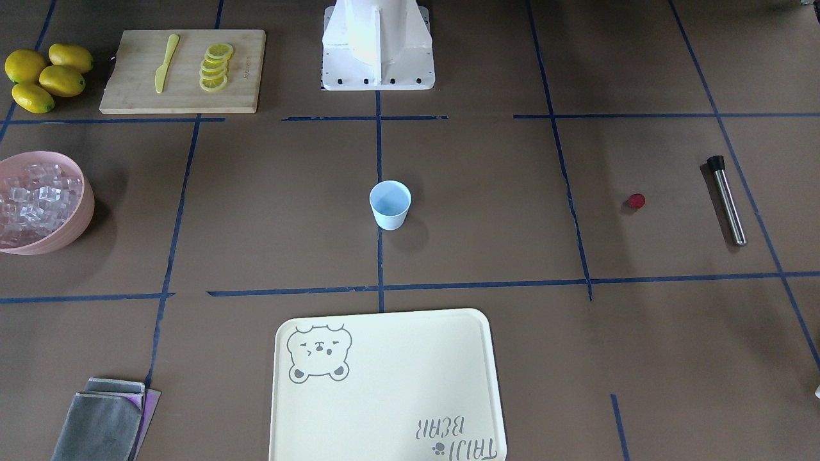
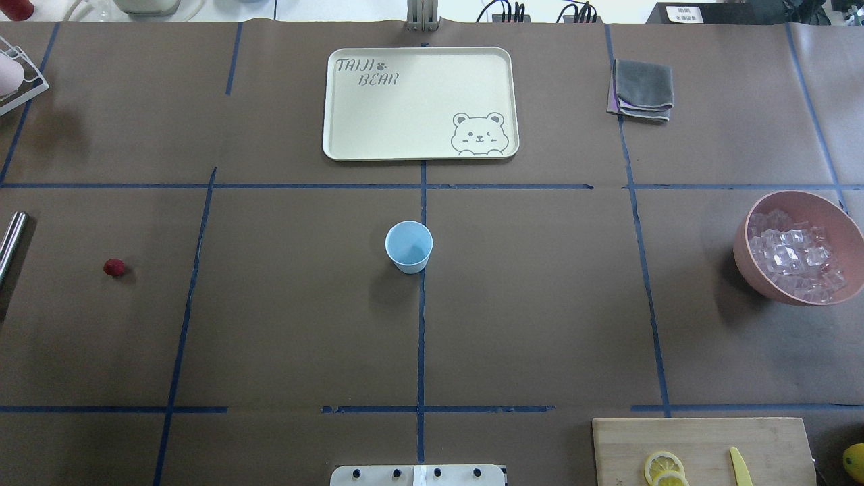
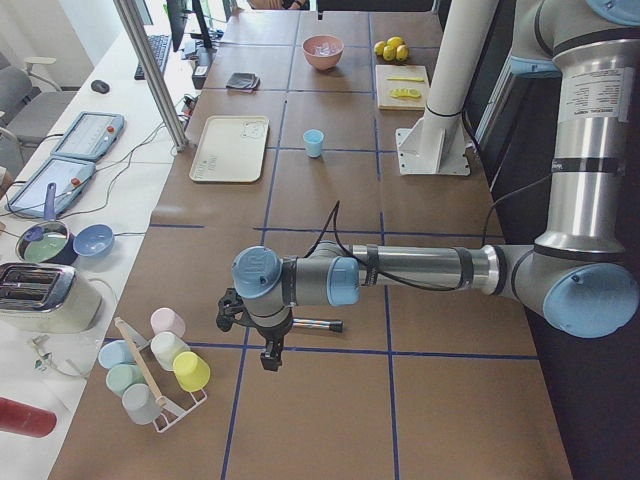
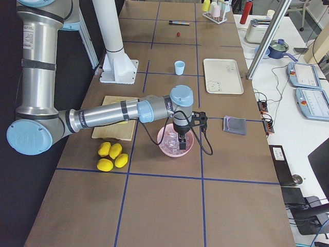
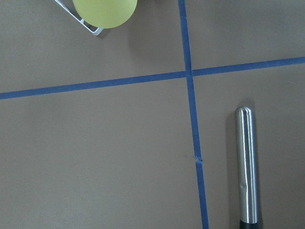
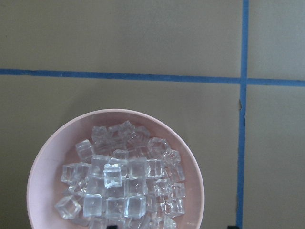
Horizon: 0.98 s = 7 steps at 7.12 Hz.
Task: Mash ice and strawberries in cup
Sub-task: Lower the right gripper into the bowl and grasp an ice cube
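Now the pale blue plastic cup (image 1: 389,205) stands upright and empty at the middle of the tabletop, where I judge both my arms can reach it. My right tool (image 4: 181,144) hangs over the pink bowl (image 1: 78,223) of clear ice cubes (image 6: 119,186), probably to fetch some. My left tool (image 3: 270,360) hovers by the steel muddler rod (image 1: 729,203), with the 1 small red strawberry piece (image 1: 636,201) lying near it, well apart from the cup. Both tools are wide open, and neither has hold of anything. The cream tray (image 2: 418,101) reads "TAIJI BEAR".
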{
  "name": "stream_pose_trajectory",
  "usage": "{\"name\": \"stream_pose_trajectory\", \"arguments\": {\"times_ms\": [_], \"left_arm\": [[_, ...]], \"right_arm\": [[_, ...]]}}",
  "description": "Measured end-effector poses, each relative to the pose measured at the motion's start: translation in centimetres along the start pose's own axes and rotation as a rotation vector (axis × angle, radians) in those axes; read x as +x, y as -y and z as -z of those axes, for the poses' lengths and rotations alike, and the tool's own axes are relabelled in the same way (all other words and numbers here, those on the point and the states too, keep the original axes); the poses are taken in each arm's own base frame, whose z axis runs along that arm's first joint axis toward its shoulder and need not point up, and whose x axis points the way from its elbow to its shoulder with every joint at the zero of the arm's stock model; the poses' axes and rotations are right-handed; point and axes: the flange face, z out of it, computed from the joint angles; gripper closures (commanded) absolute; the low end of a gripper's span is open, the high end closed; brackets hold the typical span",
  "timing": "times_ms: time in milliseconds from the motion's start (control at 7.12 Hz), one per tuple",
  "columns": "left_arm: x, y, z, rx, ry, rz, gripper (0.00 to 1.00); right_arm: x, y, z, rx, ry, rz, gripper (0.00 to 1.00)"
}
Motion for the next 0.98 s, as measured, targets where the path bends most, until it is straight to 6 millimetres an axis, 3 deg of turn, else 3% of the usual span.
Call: {"name": "stream_pose_trajectory", "arguments": {"times_ms": [421, 982], "left_arm": [[0.0, 0.1, 0.0, 0.001, 0.001, -0.002, 0.00], [0.1, 0.1, 0.1, 0.002, 0.002, -0.005, 0.00]], "right_arm": [[-2.7, -1.1, -4.0, -0.080, -0.035, 0.058, 0.27], [-3.9, -1.5, -7.7, -0.152, -0.050, 0.099, 0.28]]}}
